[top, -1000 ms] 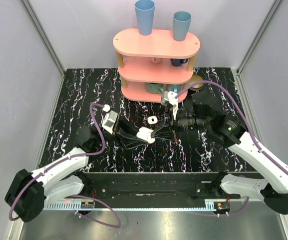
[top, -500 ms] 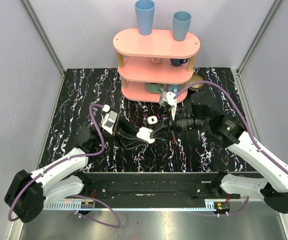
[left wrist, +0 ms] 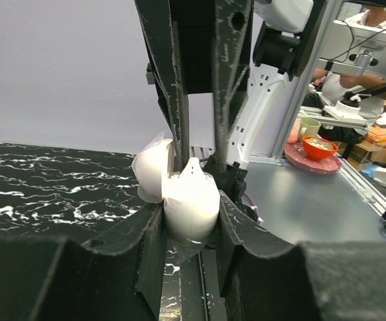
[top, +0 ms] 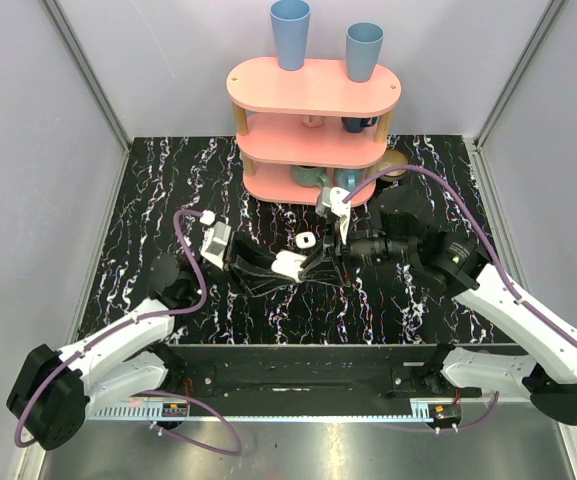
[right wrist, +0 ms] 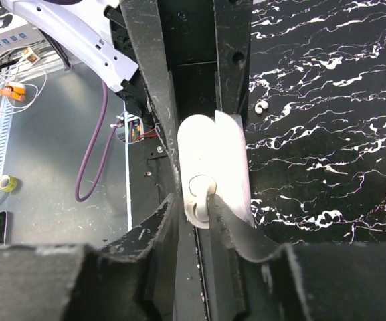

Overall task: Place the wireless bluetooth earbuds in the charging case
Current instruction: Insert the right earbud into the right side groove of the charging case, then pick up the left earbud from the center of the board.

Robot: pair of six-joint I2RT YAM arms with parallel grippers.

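The white charging case (top: pixel 288 265) hangs above the black marble table (top: pixel 158 190) with my left gripper (top: pixel 290 266) shut on its body (left wrist: pixel 190 208). Its lid (left wrist: pixel 151 170) stands open. My right gripper (top: pixel 325 262) meets the case from the right, and its fingers (left wrist: pixel 179 93) reach down over it in the left wrist view. In the right wrist view an earbud (right wrist: pixel 201 190) sits in the case (right wrist: pixel 213 150), between my right gripper (right wrist: pixel 194 197) tips. They stand slightly apart, and the right one touches the earbud. A small flat white piece (top: pixel 305 240) lies on the table behind the case.
A pink three-tier shelf (top: pixel 313 85) stands at the back, close behind the right wrist, with two blue cups (top: pixel 290 30) (top: pixel 364 50) on top and mugs on the lower tiers. Grey walls close both sides. Two tiny white bits (right wrist: pixel 259 107) lie on the table.
The right gripper has edged left toward the case and its jaws have parted a little around the earbud. The left gripper still holds the case, shifted slightly.
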